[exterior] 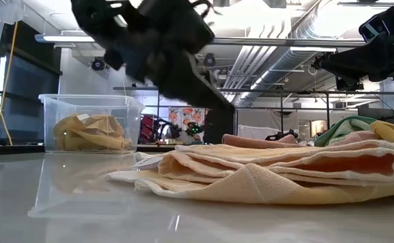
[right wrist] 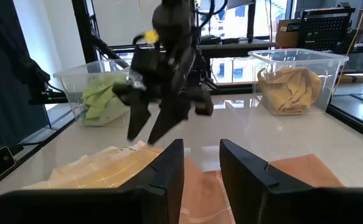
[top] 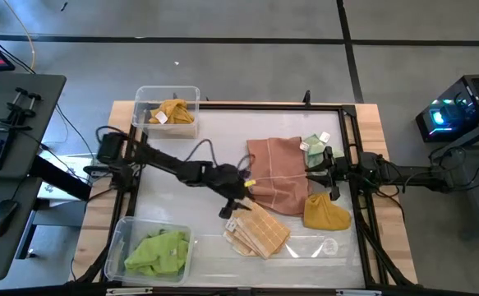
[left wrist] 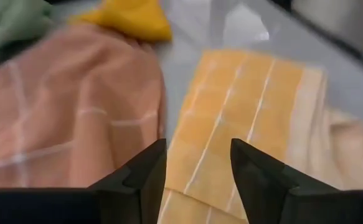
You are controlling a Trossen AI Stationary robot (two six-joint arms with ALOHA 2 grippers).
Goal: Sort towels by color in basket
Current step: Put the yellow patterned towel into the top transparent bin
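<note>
On the desk, taking the tan checked towel as the landmark: far to its left a bin holds a lime towel, already sorted. The left pincer hovers above the checked towel's far edge, fingers spread and empty, probably lining up a grasp. Right of it lie the pink towel and the mustard towel; the right pincer waits above them, slightly parted, holding nothing.

A tan checked towel, a pink-brown towel with pale grid lines, a mustard towel and a sage towel are noted. Lime cloth and mustard cloth are seen in clear bins.
</note>
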